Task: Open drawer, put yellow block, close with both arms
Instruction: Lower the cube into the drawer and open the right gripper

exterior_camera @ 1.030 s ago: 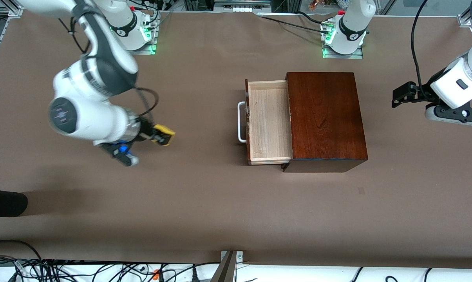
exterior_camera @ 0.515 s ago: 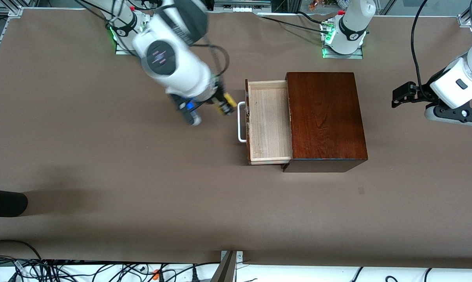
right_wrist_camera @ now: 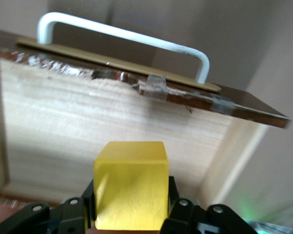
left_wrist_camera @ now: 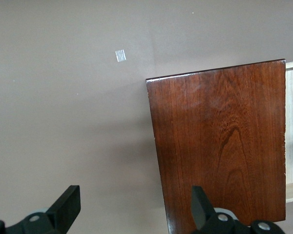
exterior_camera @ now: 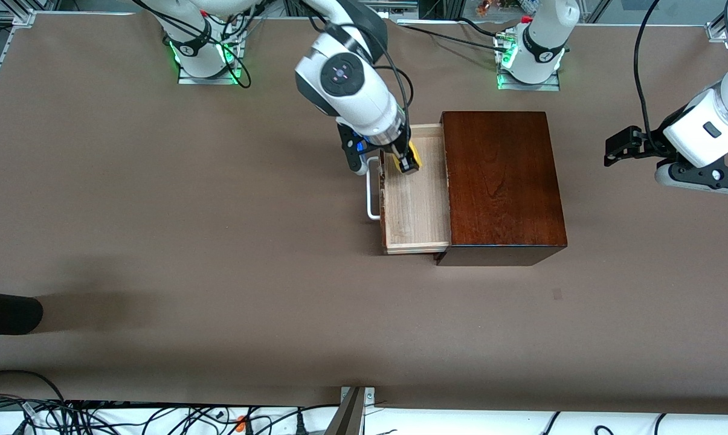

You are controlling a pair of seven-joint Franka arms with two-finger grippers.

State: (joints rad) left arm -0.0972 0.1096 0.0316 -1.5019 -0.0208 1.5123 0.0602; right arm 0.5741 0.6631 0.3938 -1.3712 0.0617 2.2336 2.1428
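Drawer (exterior_camera: 416,205): pulled out of the dark box (exterior_camera: 501,181), tray open, white handle (exterior_camera: 372,188) facing the right arm's end of the table (exterior_camera: 219,272); long axis runs from the robots' bases toward the front camera. Yellow block (exterior_camera: 411,156): pinched between the fingers of the right end effector (exterior_camera: 408,162), over the tray's end nearer the bases, one flat face showing in the right wrist view. Left end effector (exterior_camera: 612,152): fingers spread, holding nothing, waiting over the table past the box at the left arm's end.
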